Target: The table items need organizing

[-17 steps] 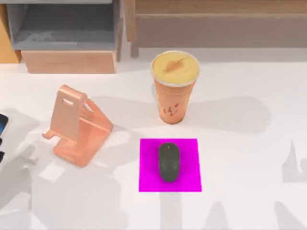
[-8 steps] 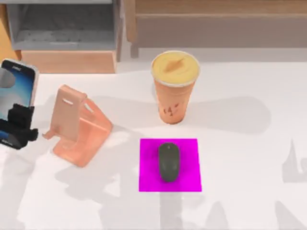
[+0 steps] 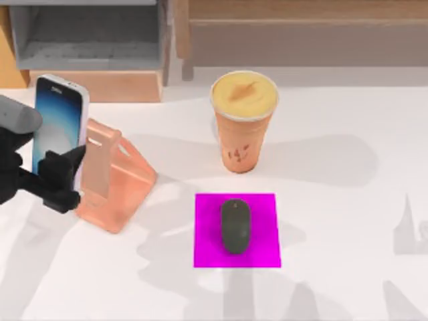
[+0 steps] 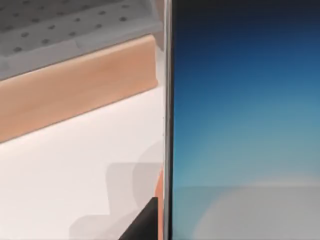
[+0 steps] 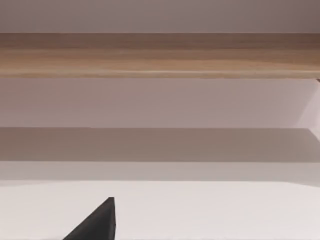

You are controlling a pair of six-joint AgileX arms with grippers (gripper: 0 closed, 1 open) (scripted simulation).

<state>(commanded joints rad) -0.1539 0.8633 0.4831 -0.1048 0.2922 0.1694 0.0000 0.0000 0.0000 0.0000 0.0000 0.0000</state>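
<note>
Our left gripper (image 3: 57, 175) is clamped on the smartphone (image 3: 59, 130), holding it above the table's (image 3: 348, 200) left side, just beside the peach stand (image 3: 110, 177).

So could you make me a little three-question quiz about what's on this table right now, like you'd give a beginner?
1. True or false: the computer mouse lies on the magenta square mat.
2. Multiple choice: what is the left gripper holding? A) the orange cup B) the smartphone C) the mouse
3. Fill in the blank: the smartphone is held above the pink ______, at the left side of the table.

Key
1. True.
2. B. The orange cup stands untouched behind the mat.
3. Phone stand.
</note>
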